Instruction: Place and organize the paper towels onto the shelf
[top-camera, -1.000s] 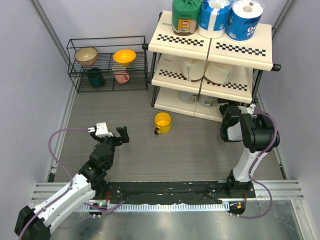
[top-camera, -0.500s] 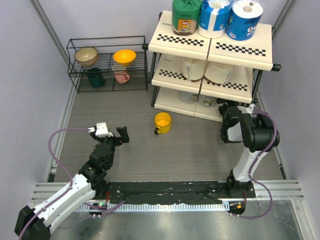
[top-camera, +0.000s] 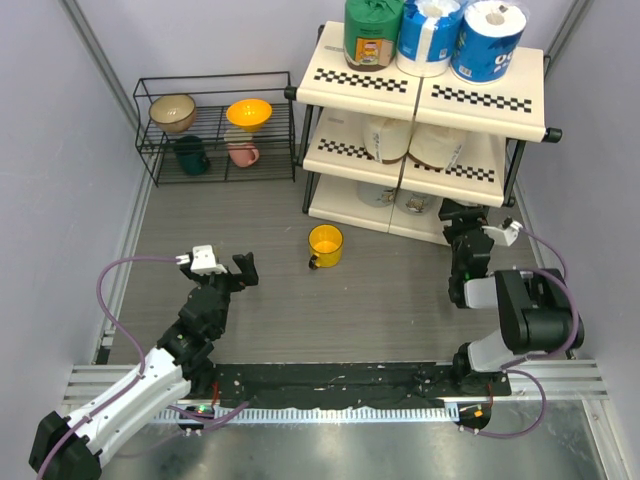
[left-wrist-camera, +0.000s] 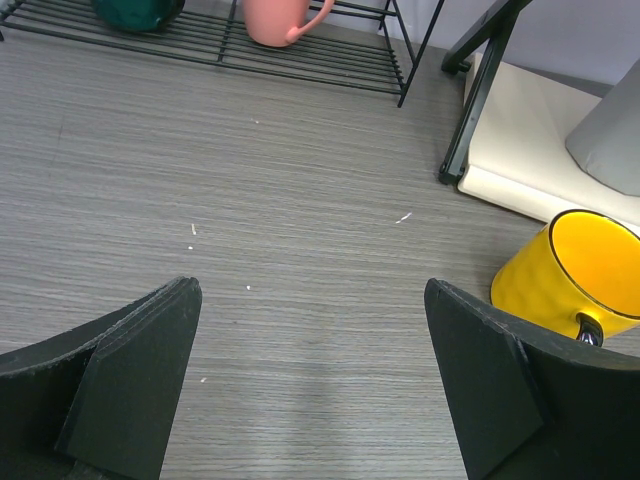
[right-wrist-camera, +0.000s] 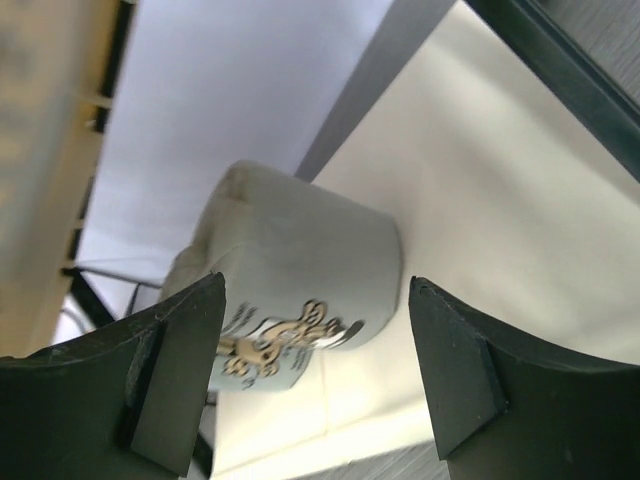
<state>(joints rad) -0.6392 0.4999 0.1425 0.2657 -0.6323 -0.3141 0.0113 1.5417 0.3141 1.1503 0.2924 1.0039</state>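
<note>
The shelf (top-camera: 430, 95) stands at the back right. On its top tier are a green roll (top-camera: 372, 32) and two blue-and-white rolls (top-camera: 428, 36) (top-camera: 488, 38). Two cream rolls (top-camera: 388, 138) (top-camera: 436, 145) sit on the middle tier, two grey-white rolls (top-camera: 378, 194) (top-camera: 415, 201) on the bottom tier. My right gripper (top-camera: 458, 212) is open at the bottom tier's right end; its wrist view shows a grey-white roll (right-wrist-camera: 290, 285) ahead of the open fingers, on the cream panel (right-wrist-camera: 480, 180). My left gripper (top-camera: 222, 262) is open and empty over the floor (left-wrist-camera: 300, 230).
A yellow cup (top-camera: 325, 245) stands on the floor in front of the shelf, also in the left wrist view (left-wrist-camera: 575, 275). A low black wire rack (top-camera: 215, 125) at the back left holds bowls and mugs. Walls close in on both sides.
My right arm has swung back and to the right, its elbow dropping toward the near edge; its gripper stays at the bottom tier. The left arm has not moved.
</note>
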